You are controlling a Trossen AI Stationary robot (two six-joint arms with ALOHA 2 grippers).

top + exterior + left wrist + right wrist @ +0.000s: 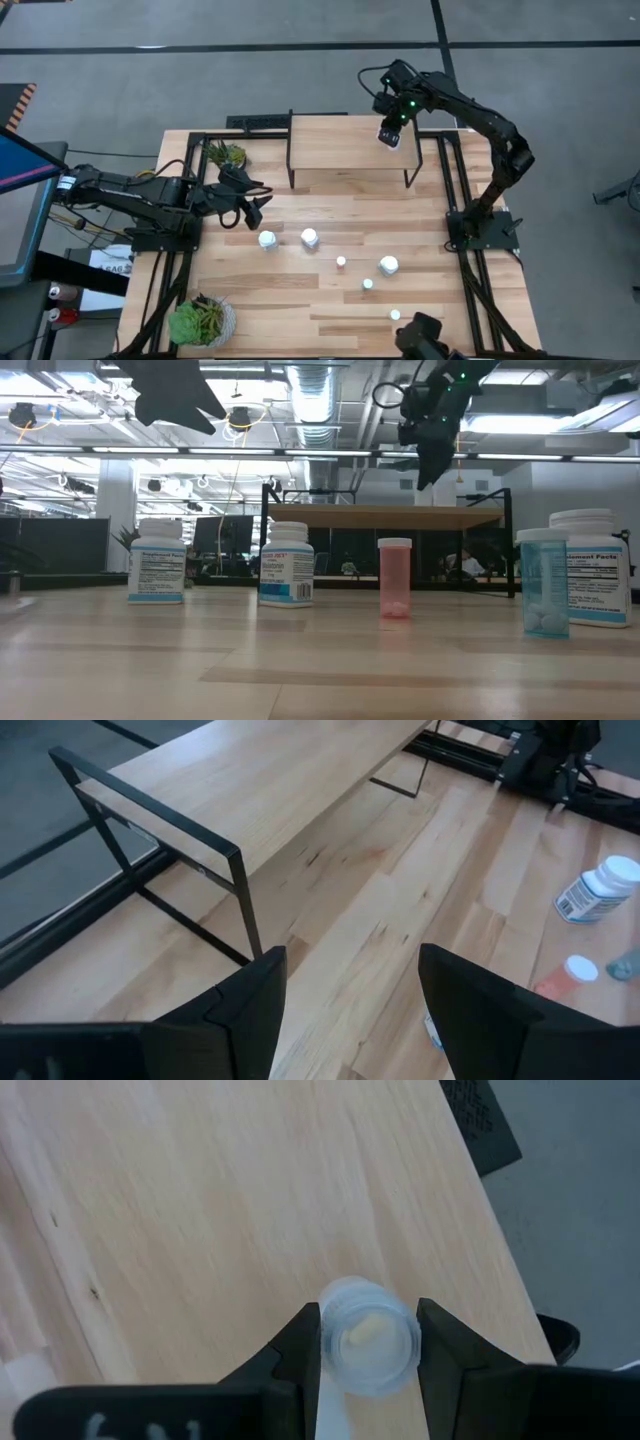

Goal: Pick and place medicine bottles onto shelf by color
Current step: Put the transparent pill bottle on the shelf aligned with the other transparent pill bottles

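Above the right end of the shelf [349,140], our right gripper [368,1342] clamps a small pale bottle [369,1336] between its fingers, the light wood board directly beneath it. Our left gripper [352,982] hangs with fingers spread and empty over the table [300,300], the shelf's near edge ahead of it. Six more bottles stand on the boards well short of the right gripper: three large white ones [309,237] and smaller ones, including a reddish bottle [394,578] and a pale-blue bottle [545,582].

even bright light, blurred foreground
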